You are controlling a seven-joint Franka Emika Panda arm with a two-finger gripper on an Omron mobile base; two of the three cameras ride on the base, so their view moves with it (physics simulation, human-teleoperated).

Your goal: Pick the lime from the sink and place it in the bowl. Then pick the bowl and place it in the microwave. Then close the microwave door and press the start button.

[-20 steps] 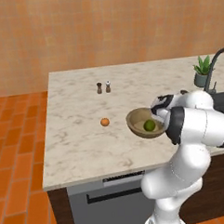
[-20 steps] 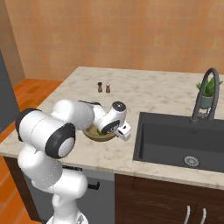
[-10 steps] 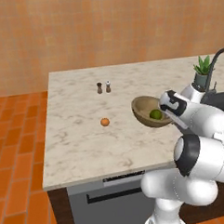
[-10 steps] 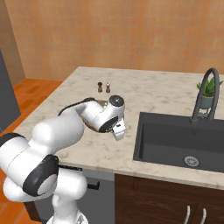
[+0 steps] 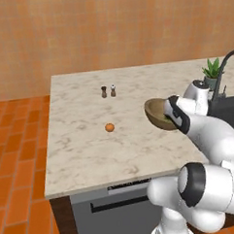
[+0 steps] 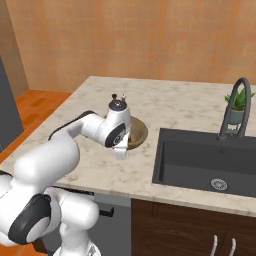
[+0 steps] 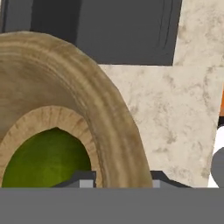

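My gripper [image 7: 120,180] is shut on the rim of the light-brown wooden bowl [image 7: 109,113], one finger inside and one outside. The green lime [image 7: 43,159] lies in the bowl's hollow. From the left base the bowl [image 5: 157,114] hangs tilted just above the counter, with the gripper [image 5: 174,115] on its right rim. From the right base the white hand covers most of the bowl [image 6: 137,134], which sits left of the dark sink [image 6: 200,160]. The microwave is out of view.
Two small shakers [image 5: 108,91] stand mid-counter and a small orange fruit [image 5: 110,127] lies nearer the front. A potted plant [image 6: 239,105] and the arched faucet [image 6: 232,110] stand behind the sink. The marble counter [image 5: 86,145] ends at the left over an orange tiled floor.
The bowl with the lime has come up off the counter and tilted in my grip. The arm's elbow has swung out to the side.
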